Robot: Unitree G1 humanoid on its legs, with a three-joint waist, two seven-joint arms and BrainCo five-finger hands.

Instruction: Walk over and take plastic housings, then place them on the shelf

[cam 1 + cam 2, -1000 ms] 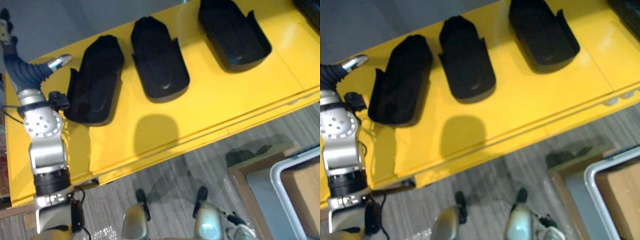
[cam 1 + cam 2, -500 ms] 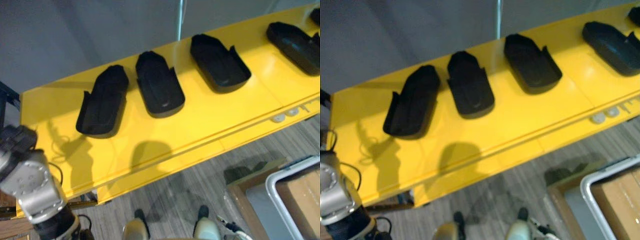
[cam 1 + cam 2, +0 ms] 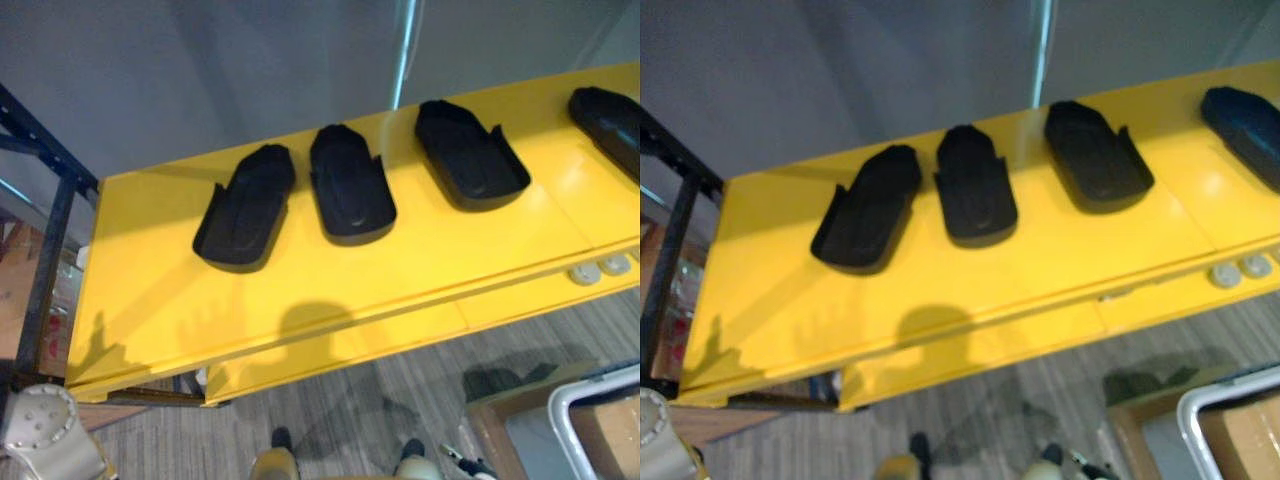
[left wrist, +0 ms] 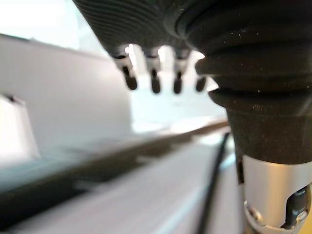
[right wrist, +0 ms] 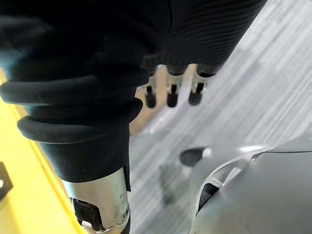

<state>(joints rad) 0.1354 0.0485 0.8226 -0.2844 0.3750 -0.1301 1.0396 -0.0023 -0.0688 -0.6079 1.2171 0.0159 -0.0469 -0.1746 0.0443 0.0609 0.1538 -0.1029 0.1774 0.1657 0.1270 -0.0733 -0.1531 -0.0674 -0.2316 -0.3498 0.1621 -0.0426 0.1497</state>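
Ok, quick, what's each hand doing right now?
Left hand: open, holding nothing.
Right hand: open, holding nothing.

We only get part of the fourth black plastic housing (image 3: 608,124) at the right end of the yellow metal shelf (image 3: 150,300); the picture's edge chops it. Same for the white-rimmed bin (image 3: 600,382) on the floor. Past the left hand (image 4: 154,83) it's all grey blur.
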